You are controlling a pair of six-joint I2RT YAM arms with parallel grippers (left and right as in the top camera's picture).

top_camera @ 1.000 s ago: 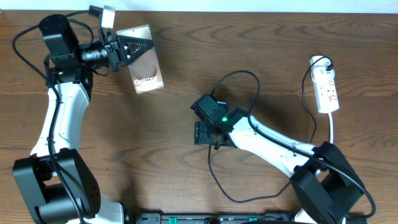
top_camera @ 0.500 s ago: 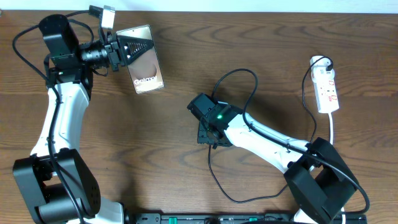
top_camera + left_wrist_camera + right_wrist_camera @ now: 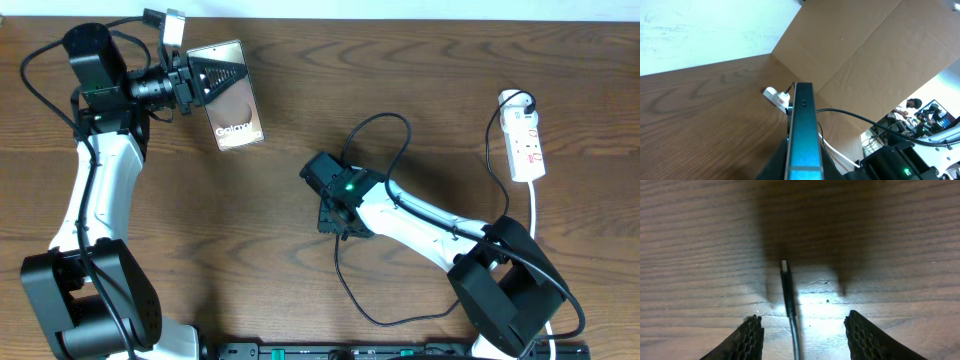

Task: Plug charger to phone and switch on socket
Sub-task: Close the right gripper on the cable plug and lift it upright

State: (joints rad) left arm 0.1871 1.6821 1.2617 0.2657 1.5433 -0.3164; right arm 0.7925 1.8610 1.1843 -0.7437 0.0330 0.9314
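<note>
- The phone [image 3: 238, 112] is a brownish slab, broad face up to the overhead camera, with white "Galaxy" lettering near its lower end.
- It is held above the far left of the table [image 3: 290, 300]. Its long axis runs roughly from the far edge toward the near edge, slightly tilted.
- The left gripper [image 3: 212, 75] is pinched on the phone's far end. In the left wrist view the phone shows edge-on, a thin bluish strip rising from between the fingers. The phone is lifted off the wood.
- The charger cable [image 3: 789, 297] is thin and black and lies flat on the table near the middle. In the right wrist view it runs straight up from the bottom edge, and its small plug tip [image 3: 784, 266] points away from the gripper.
- The right gripper [image 3: 804, 319] is low over the wood with its jaws spread. The cable lies between the two fingers, nearer the left one, and touches neither.
- The socket [image 3: 527, 148] is a narrow white strip with red marks at the far right, well apart from the phone. Its long axis runs far to near.
- The charger's white plug [image 3: 522, 100] sits in the socket's far end.
</note>
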